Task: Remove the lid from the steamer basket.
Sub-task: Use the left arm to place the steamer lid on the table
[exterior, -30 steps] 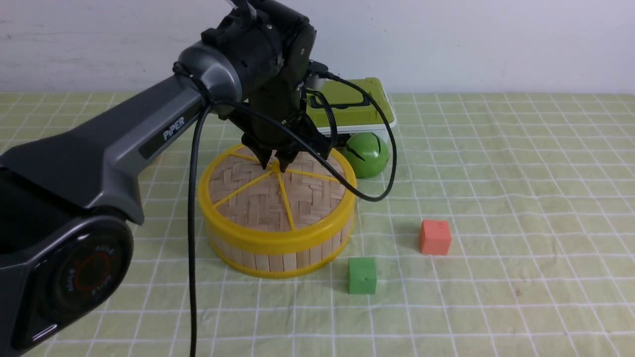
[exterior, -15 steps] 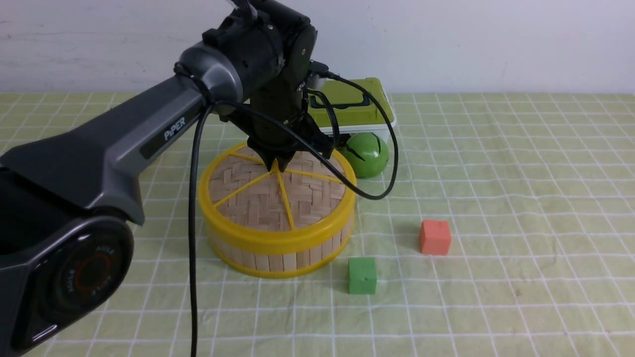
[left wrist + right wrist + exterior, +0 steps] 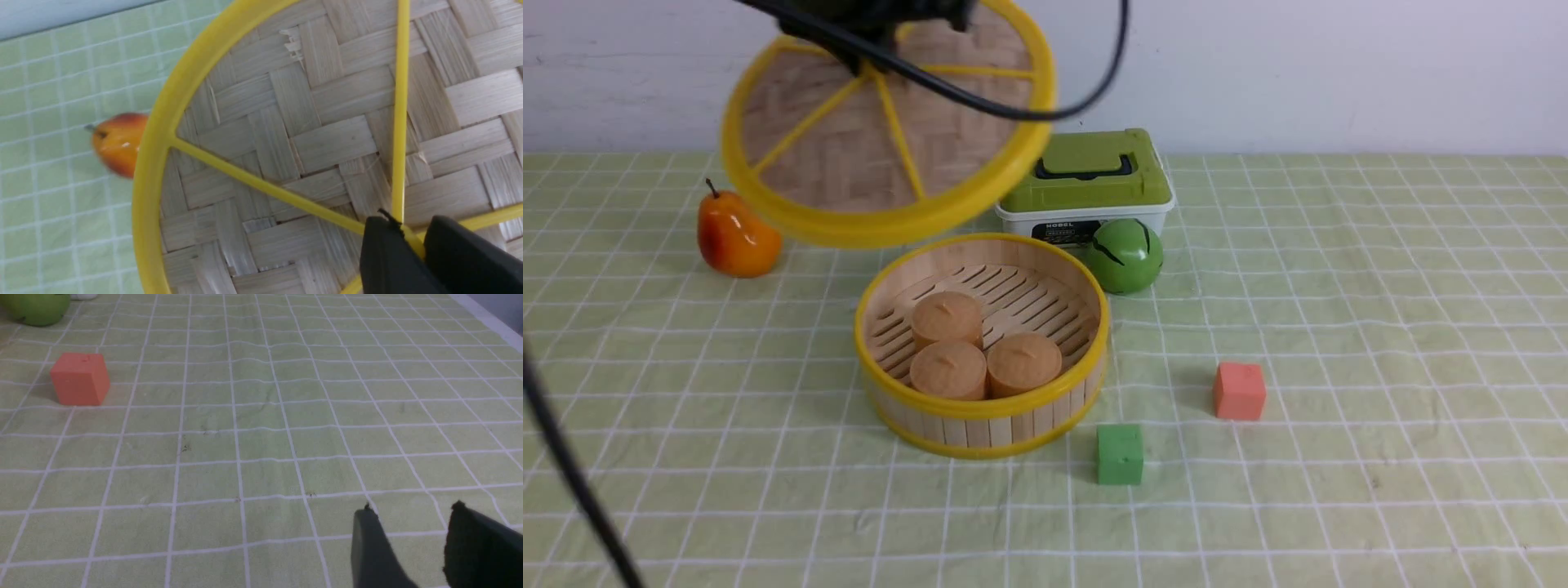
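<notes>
The lid (image 3: 882, 139), a woven bamboo disc with a yellow rim and spokes, hangs tilted in the air above and to the left of the steamer basket (image 3: 982, 412). My left gripper (image 3: 412, 239) is shut on the lid's yellow centre knob; in the front view only its dark underside shows at the top edge. The woven lid fills the left wrist view (image 3: 318, 139). The basket stands uncovered on the cloth with three round brown buns (image 3: 947, 320) on its slatted floor. My right gripper (image 3: 412, 510) is open and empty, low over bare cloth.
An orange pear (image 3: 734, 237) lies left of the basket. A white box with a green lid (image 3: 1090, 175) and a green ball (image 3: 1125, 255) stand behind the basket. A green cube (image 3: 1119, 454) and a red cube (image 3: 1239, 390) lie to its front right.
My left gripper has lifted the lid off the basket and carried it up and to the left. The buns inside and the pear behind have come into view.
</notes>
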Motion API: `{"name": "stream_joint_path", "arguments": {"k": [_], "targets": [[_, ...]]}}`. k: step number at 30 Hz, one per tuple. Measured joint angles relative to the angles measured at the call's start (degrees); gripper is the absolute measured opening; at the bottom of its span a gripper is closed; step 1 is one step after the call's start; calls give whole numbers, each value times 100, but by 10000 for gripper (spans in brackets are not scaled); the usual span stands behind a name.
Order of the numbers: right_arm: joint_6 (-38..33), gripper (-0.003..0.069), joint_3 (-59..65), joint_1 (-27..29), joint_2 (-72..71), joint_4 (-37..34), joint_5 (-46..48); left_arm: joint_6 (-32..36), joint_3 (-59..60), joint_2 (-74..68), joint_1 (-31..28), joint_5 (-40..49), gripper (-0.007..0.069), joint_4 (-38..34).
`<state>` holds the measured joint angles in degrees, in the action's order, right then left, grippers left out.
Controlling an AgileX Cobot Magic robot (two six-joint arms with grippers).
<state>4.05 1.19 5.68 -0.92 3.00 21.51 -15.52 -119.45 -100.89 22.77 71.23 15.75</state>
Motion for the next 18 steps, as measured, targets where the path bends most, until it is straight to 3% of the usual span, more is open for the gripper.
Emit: {"name": "stream_joint_path", "arguments": {"k": [2,6,10,18], "targets": [[0,241,0,0,0,0,0,-65,375,269,-256,0,101,33],[0,241,0,0,0,0,0,-203,2152,982,-1294,-98,101,42],[0,241,0,0,0,0,0,-233,3637,937,-2071,-1182,101,-205],[0,241,0,0,0,0,0,-390,4229,-181,-2329,-2365,101,-478]]}}
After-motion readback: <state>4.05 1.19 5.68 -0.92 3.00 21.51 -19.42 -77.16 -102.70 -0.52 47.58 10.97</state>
